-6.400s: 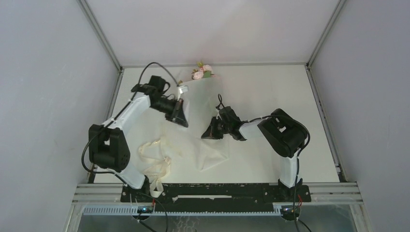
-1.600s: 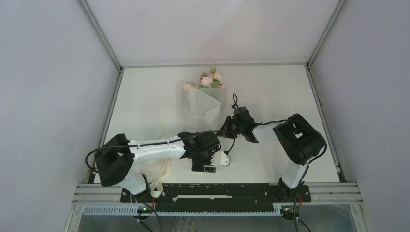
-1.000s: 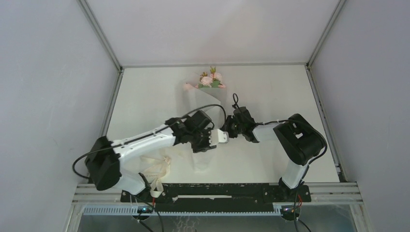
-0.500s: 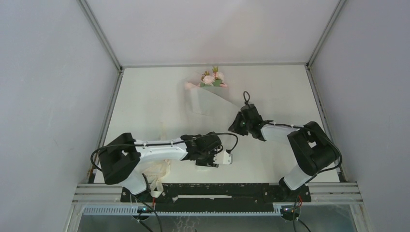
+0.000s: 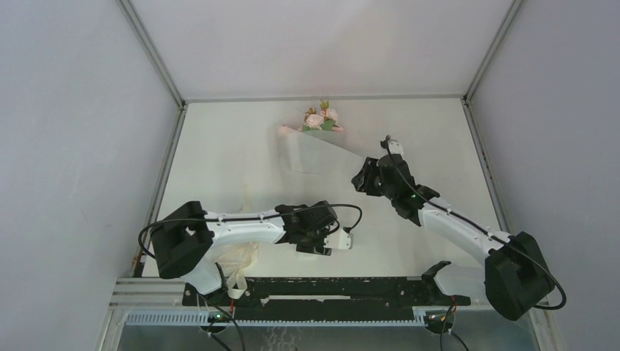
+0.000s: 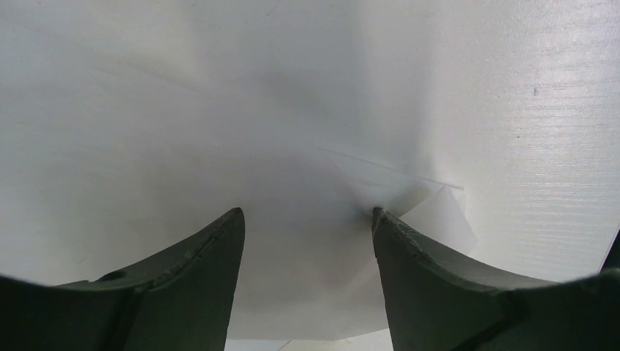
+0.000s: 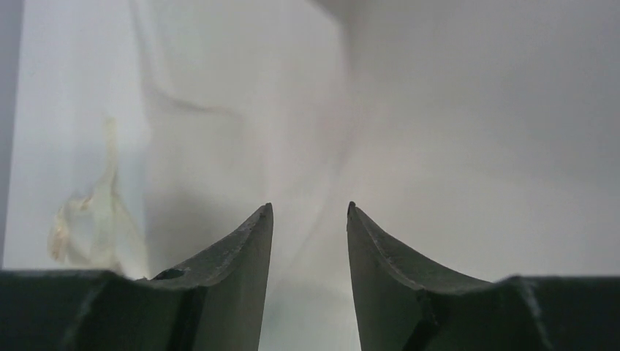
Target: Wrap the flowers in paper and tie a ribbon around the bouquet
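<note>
Poking from paper cone point(image 5: 314, 155): flowers point(image 5: 322, 119); left claw point(image 6: 307, 213), right claw point(image 7: 309, 206) both apart.

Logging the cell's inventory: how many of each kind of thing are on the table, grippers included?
Flower bunch: 1
Paper sheet: 1
Ribbon: 1
Grippers: 2 (left gripper, right gripper)
Total: 5

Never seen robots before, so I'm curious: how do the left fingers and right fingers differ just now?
The left fingers stand wider apart than the right fingers. The left fingers hang close in, over the near end of the paper; the right fingers reach farther out, at its right side. Both are open, holding nothing.
</note>
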